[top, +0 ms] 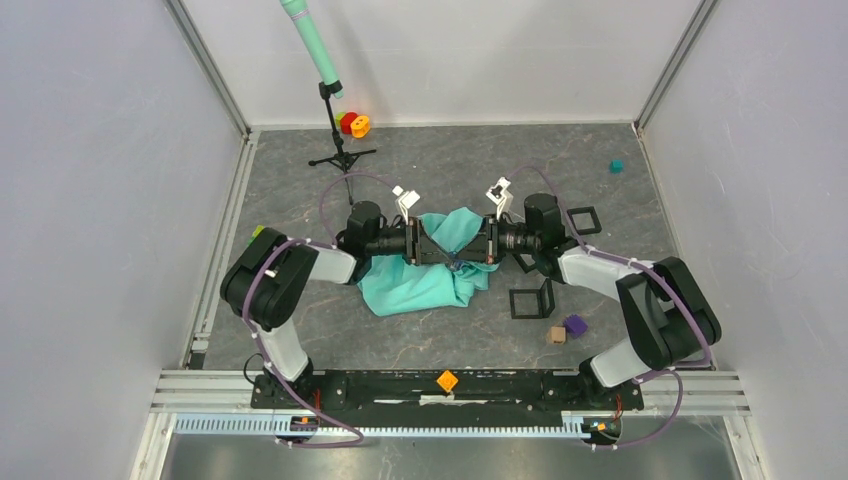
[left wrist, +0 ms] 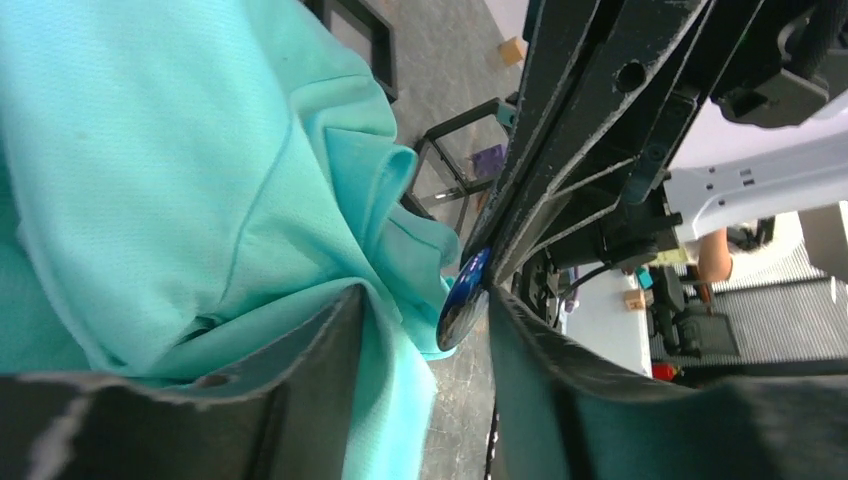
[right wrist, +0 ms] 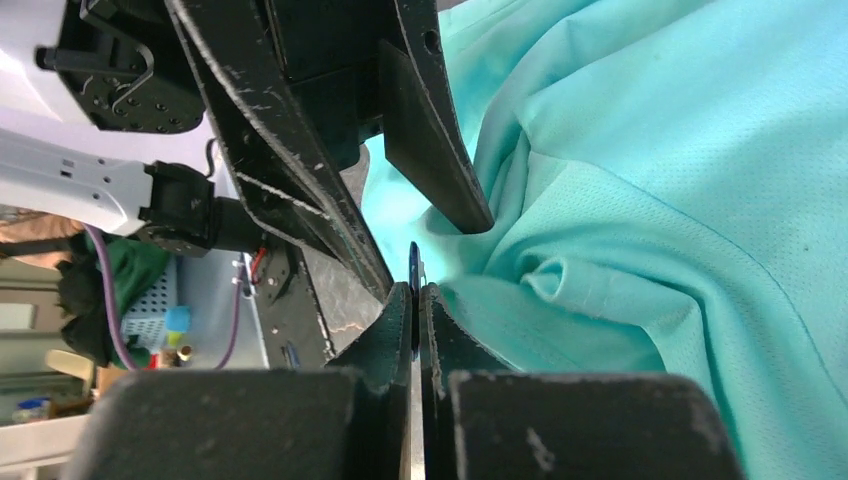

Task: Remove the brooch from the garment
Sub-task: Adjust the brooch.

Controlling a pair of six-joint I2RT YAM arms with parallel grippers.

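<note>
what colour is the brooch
The brooch is glossy dark blue, clearest in the left wrist view.

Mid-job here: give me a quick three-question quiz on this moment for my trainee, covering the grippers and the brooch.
1. True or false: the left gripper is clamped shut.
2. What does the right gripper pinch? A) a purple cube B) the blue brooch C) a tripod leg
3. Fill in: both grippers meet over the turquoise ____.
Key: 1 false, its jaws stand apart; 2 B; 3 garment.
</note>
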